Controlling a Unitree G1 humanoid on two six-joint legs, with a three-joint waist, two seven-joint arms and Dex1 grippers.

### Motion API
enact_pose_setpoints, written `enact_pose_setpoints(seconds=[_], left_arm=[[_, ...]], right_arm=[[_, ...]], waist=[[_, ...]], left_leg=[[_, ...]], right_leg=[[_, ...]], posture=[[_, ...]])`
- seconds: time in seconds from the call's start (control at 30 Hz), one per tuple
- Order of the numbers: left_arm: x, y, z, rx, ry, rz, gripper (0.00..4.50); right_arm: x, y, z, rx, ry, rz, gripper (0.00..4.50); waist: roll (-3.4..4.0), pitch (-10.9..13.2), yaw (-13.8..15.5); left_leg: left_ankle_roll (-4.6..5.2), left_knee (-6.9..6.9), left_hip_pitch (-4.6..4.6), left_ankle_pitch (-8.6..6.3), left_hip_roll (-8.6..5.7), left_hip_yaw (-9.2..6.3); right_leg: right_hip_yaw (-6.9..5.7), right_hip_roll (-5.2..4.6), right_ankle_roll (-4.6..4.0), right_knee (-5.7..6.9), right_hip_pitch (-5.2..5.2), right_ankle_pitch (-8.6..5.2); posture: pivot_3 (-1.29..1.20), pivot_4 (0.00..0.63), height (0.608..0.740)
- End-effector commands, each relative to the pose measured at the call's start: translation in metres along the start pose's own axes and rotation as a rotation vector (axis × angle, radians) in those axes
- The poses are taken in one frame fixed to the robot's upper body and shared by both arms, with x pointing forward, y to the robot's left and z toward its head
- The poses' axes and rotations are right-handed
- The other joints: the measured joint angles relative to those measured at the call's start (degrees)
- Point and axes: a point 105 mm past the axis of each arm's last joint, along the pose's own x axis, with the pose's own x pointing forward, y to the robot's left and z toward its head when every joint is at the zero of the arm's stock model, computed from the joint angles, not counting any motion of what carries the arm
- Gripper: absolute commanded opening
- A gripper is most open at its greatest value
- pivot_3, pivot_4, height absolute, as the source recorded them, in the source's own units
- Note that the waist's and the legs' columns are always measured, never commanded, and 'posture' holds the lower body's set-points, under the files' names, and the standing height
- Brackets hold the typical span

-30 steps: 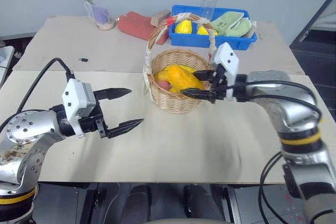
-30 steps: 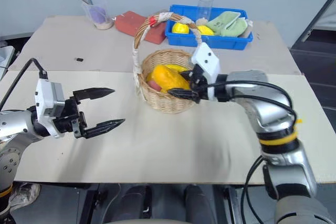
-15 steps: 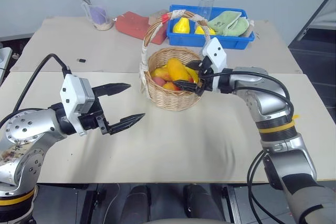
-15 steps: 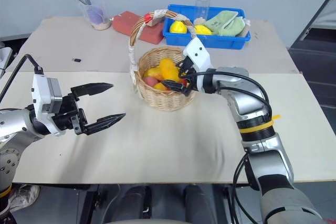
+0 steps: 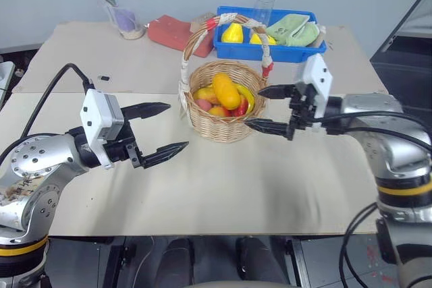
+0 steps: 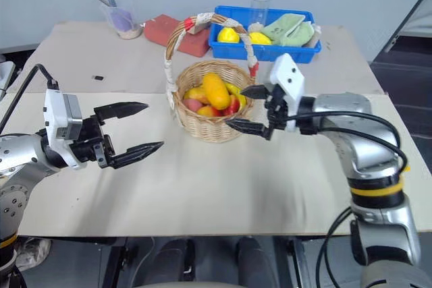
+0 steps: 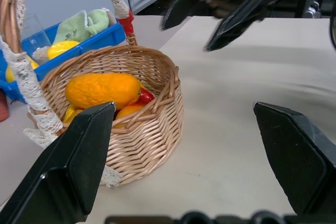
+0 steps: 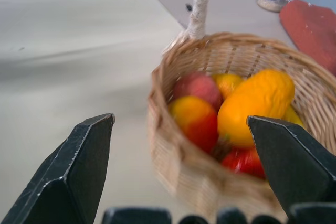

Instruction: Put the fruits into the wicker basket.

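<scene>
The wicker basket (image 5: 223, 129) stands mid-table with its taped handle upright. Inside it an elongated orange-yellow mango-like fruit (image 5: 226, 91) lies on top, with a red-and-yellow pear-shaped fruit (image 8: 194, 119) and other small red and orange pieces beneath. My right gripper (image 5: 253, 106) hovers open and empty just off the basket's right rim, pointing at it. My left gripper (image 5: 177, 126) is open and empty too, a short way left of the basket above the table. The left wrist view shows the basket (image 7: 142, 150) between its fingers.
A blue tray (image 5: 297, 50) with yellow fruits and a green cloth sits at the back, a clear glass (image 5: 266, 5) standing in it. A red block (image 5: 172, 32) and a plastic cup (image 5: 125, 21) stand at the back left. A small black item (image 5: 104, 77) lies on the left.
My right gripper opened and let the mango-like fruit drop into the basket, then drew back to the right, clear of the rim. The left gripper stayed where it was.
</scene>
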Motion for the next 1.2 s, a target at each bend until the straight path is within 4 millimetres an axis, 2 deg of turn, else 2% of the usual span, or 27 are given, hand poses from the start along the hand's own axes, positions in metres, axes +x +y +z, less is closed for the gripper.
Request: enact_pose_setpoints(seconds=[0.03,0.17,0.37,0.47,0.6,0.7,0.77,1.03,1.07,1.2], left_arm=[[0.001,-0.001,0.01,0.008,-0.032,-0.008,4.5],[0.002,0.0,0.015,-0.007,-0.062,0.003,4.5],[0.002,0.0,0.018,0.0,-0.069,0.023,4.5],[0.002,0.001,0.019,0.004,-0.07,0.031,4.5],[0.002,-0.001,0.018,0.004,-0.068,0.036,4.5],[0.001,-0.001,0.018,0.007,-0.064,0.049,4.5],[0.001,-0.001,0.017,0.007,-0.062,0.054,4.5],[0.0,0.001,0.017,0.016,-0.057,0.064,4.5],[0.0,0.001,0.017,0.017,-0.057,0.064,4.5],[0.001,0.003,0.017,0.019,-0.059,0.064,4.5]], right_arm=[[-0.019,-0.019,0.007,-0.037,-0.026,-0.144,4.48],[-0.011,-0.036,0.01,-0.034,-0.08,-0.241,4.48],[0.018,-0.073,0.013,-0.016,-0.14,-0.362,4.48],[0.03,-0.085,0.011,0.006,-0.146,-0.37,4.48],[0.039,-0.089,0.007,0.044,-0.159,-0.349,4.48],[0.042,-0.093,0.005,0.071,-0.173,-0.348,3.76],[0.043,-0.094,0.003,0.075,-0.176,-0.35,2.96],[0.047,-0.096,0.001,0.077,-0.191,-0.367,0.25],[0.046,-0.096,0.001,0.076,-0.193,-0.369,0.12],[0.037,-0.102,0.004,0.06,-0.213,-0.427,0.12]], waist=[[0.0,0.0,-0.1],[0.0,0.0,-0.32],[0.0,0.0,-0.38],[0.0,0.0,-0.2],[0.0,0.0,0.07],[0.01,0.0,0.04],[0.01,0.0,-0.02],[0.01,0.0,-0.37],[0.01,0.0,-0.41],[0.01,0.01,-0.43]], left_leg=[[0.0,0.0,0.01,0.0,0.0,0.0],[0.0,0.0,0.01,0.0,0.02,0.0],[0.0,0.0,-0.01,0.0,0.01,0.02],[-0.01,-0.02,-0.01,0.0,0.01,0.02],[-0.01,-0.02,-0.02,0.0,-0.02,0.03],[-0.01,-0.03,-0.03,0.0,-0.01,0.03],[-0.01,-0.03,-0.02,0.0,-0.01,0.03],[-0.01,-0.04,0.0,0.0,0.0,0.02],[-0.01,-0.04,0.0,0.01,0.0,0.02],[-0.03,-0.04,0.0,0.02,0.0,0.02]], right_leg=[[0.0,0.01,0.0,0.01,0.01,0.0],[0.03,0.05,0.0,0.02,-0.01,0.0],[0.04,0.03,0.0,0.02,-0.03,0.0],[0.03,0.02,0.0,0.01,-0.03,0.0],[0.02,-0.02,0.0,-0.01,-0.02,0.0],[0.01,-0.02,0.0,0.0,-0.03,0.0],[0.01,-0.02,0.0,0.01,-0.03,0.0],[0.02,0.0,-0.01,0.03,-0.04,0.0],[0.02,0.0,-0.01,0.03,-0.04,0.0],[0.02,0.0,-0.01,0.05,-0.03,0.01]], posture=[[0.0,0.15,0.732],[0.0,0.15,0.732],[0.0,0.15,0.732],[0.0,0.15,0.732],[0.0,0.15,0.732],[0.0,0.15,0.732],[0.0,0.15,0.732],[0.0,0.15,0.732],[0.0,0.15,0.732],[0.0,0.15,0.732]])
